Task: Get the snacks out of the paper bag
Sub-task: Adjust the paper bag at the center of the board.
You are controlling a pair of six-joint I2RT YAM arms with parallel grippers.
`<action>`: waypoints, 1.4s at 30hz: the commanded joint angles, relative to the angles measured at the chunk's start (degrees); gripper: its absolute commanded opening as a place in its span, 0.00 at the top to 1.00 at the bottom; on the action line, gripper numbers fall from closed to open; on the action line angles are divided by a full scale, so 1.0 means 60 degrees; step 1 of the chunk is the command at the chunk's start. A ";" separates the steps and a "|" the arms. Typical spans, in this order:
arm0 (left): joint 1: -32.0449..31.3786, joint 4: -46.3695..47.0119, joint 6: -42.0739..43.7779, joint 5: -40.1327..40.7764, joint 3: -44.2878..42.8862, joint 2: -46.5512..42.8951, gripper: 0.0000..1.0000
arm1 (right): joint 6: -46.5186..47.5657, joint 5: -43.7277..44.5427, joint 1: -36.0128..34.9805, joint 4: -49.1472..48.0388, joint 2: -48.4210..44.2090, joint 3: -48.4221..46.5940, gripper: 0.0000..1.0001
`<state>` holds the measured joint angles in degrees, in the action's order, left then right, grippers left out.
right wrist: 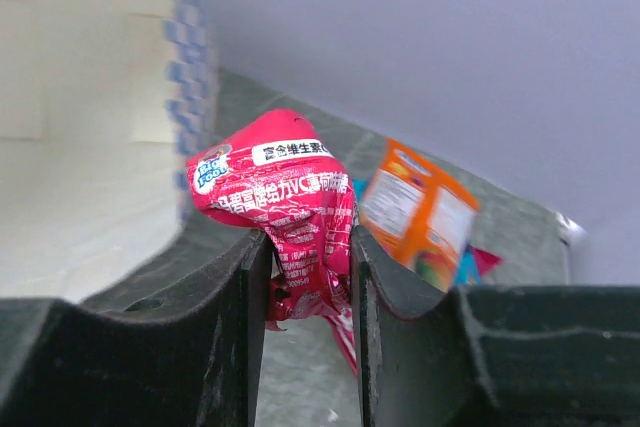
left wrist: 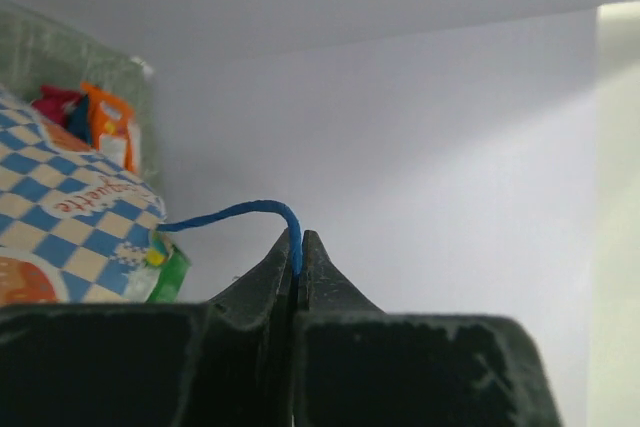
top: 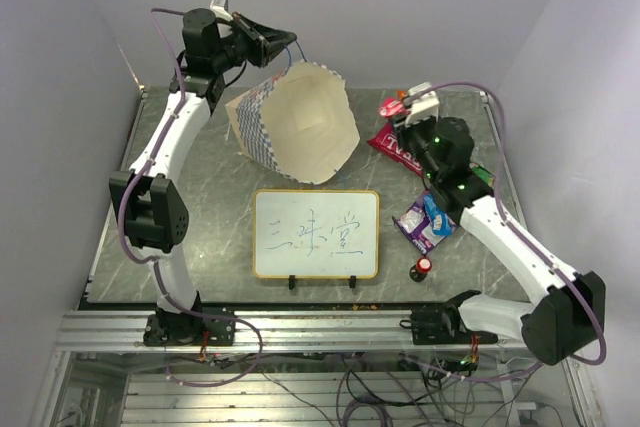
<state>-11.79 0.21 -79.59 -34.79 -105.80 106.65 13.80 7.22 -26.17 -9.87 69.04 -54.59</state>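
Note:
The paper bag (top: 295, 127) hangs tilted with its open mouth facing up and toward the camera, and its inside looks bare. My left gripper (top: 285, 42) is raised behind the bag, shut on the bag's thin blue cord handle (left wrist: 240, 212). My right gripper (right wrist: 308, 247) is to the right of the bag, shut on a crumpled red snack packet (right wrist: 285, 197), which also shows as a pink packet (top: 393, 105) from above. An orange packet (right wrist: 415, 212) lies just beyond it. A dark red packet (top: 395, 147) and purple-blue packets (top: 425, 217) lie on the table.
A framed whiteboard (top: 316, 233) stands at the front centre. A small red-capped black knob (top: 424, 267) sits near the right arm. The checkered bag band (left wrist: 70, 227) fills the lower left of the left wrist view. Walls close in on three sides.

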 commanded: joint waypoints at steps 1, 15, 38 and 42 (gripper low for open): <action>0.0343 0.1605 -0.1719 0.0466 -0.0514 0.0489 0.93 | -0.0685 0.1094 0.0685 0.1104 -0.0469 0.0003 0.85; 0.3051 0.2600 -0.3531 0.1287 -0.0081 0.0911 0.93 | -0.0905 0.1057 0.1169 0.1737 -0.1249 0.0314 0.84; 0.5935 -0.2166 -0.0527 0.1388 0.1616 -0.1261 0.56 | -0.0674 0.0801 0.1169 0.2334 -0.1228 -0.0061 0.84; 0.5944 -0.3917 -0.0318 0.1955 0.1346 -0.1627 0.39 | -0.0689 0.0726 0.1166 0.2496 -0.1305 -0.0017 0.84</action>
<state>23.46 -11.81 -84.38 -26.48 -94.83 100.57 9.43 12.29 -19.55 4.43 62.39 -53.34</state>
